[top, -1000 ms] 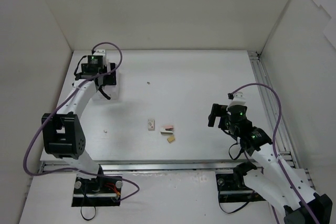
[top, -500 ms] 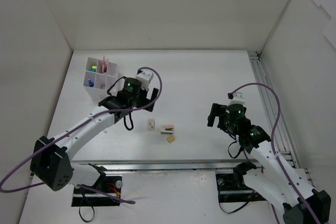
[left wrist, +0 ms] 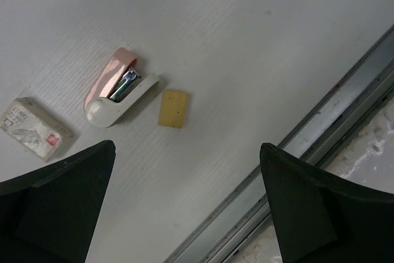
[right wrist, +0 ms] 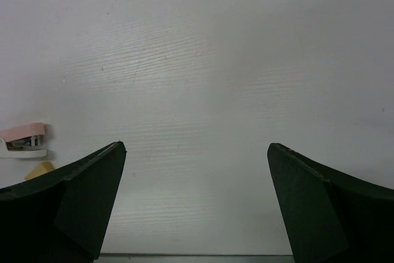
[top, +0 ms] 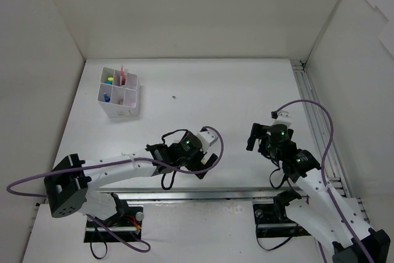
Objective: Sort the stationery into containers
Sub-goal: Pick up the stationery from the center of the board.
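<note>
Swung down since half a second ago, from beside the white grid box (top: 119, 92) to the lower centre of the top view: left gripper (top: 196, 159), its arm stretched low across the frame. Covers the loose stationery on the bench (top: 215, 90) from above. Leaves the box in the upper left, with coloured pieces (top: 109, 80) standing in some compartments. Finds the right gripper (top: 257, 135) right of centre, about where it was, well apart from the left one.

Left wrist view: shows the left gripper spread wide and empty, dark fingers (left wrist: 55, 201) in both lower corners. Places a pink-and-white item (left wrist: 117, 87) in the upper left, a beige eraser (left wrist: 174, 108) just beside it on the right, a white boxed eraser (left wrist: 36, 137) at the left edge. Catches a metal rail (left wrist: 320, 121) crossing the lower right.

Right wrist view: shows the right gripper likewise spread apart, holding nothing, over bare bench. Catches the pink-and-white item and beige eraser at the far left edge.
</note>
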